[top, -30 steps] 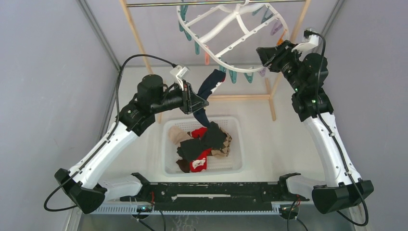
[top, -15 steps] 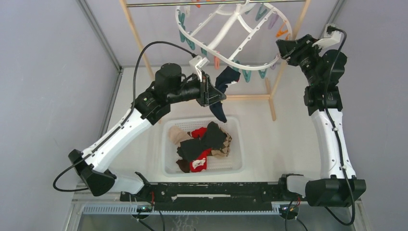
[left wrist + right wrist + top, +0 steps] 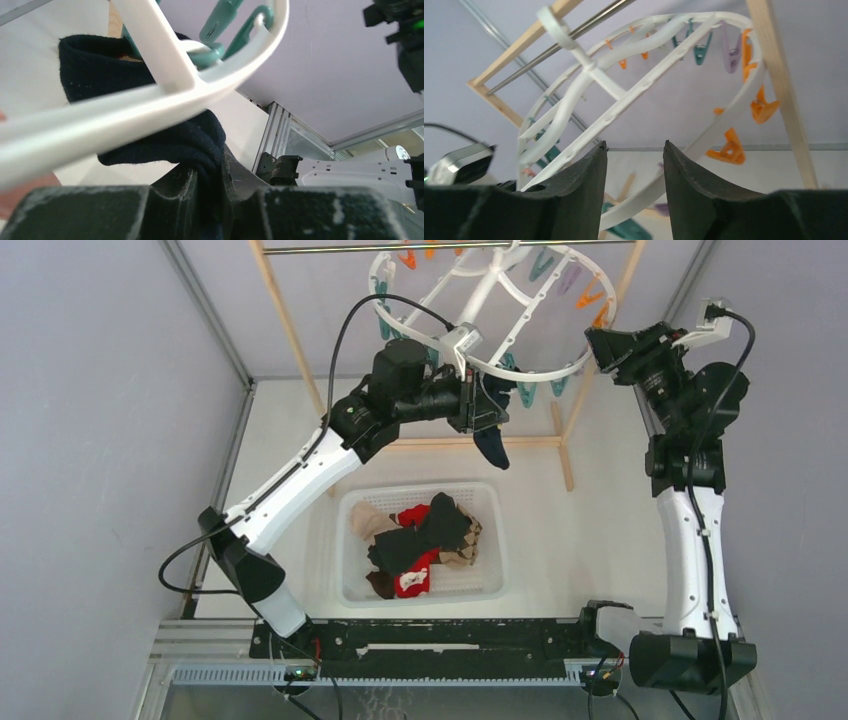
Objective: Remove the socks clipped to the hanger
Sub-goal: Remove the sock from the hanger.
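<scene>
Pinching the navy sock [image 3: 165, 142] tight in my left gripper [image 3: 207, 172], I see its cuff run up from my fingers to a teal clip [image 3: 210, 50] on the hanger [image 3: 165, 60] just above, so the pull should go downward. My right gripper [image 3: 634, 150] stands half open and empty, farther off by the hanger's right rim.

No legible text, label, brand, number or sign in any view. White marks on red sock [image 3: 413, 583] in basket [image 3: 492, 540]: too small to read.
</scene>
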Controlling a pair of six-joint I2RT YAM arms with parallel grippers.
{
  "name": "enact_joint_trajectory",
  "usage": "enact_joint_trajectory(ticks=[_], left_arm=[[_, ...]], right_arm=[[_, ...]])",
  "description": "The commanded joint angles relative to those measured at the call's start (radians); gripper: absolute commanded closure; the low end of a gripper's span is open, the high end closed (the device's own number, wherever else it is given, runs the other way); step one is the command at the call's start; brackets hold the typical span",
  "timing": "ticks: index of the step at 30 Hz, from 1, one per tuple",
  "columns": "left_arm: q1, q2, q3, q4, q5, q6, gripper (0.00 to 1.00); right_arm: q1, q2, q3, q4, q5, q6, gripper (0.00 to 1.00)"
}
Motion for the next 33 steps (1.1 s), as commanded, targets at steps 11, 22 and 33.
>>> enact_joint_trajectory(ticks=[11,22,33], left_arm=[[-0.007,-0.047,-0.032,-0.006,-0.014,0.026,0.82],[-0.006,-0.175,-0.232,0.054,-0.041,0.02,0.82],[0.014,-0.313,-0.387,0.075,-0.058,0.022,0.82]], right_arm=[[0.26,-0.185,-0.048,-0.148,-0.121,-0.084,0.48],[0.571,-0.129,-0.047,-0.202,0.072,-0.181,0.48],[0.622,-0.083,-0.048,-0.189,0.232,-0.219,0.48]])
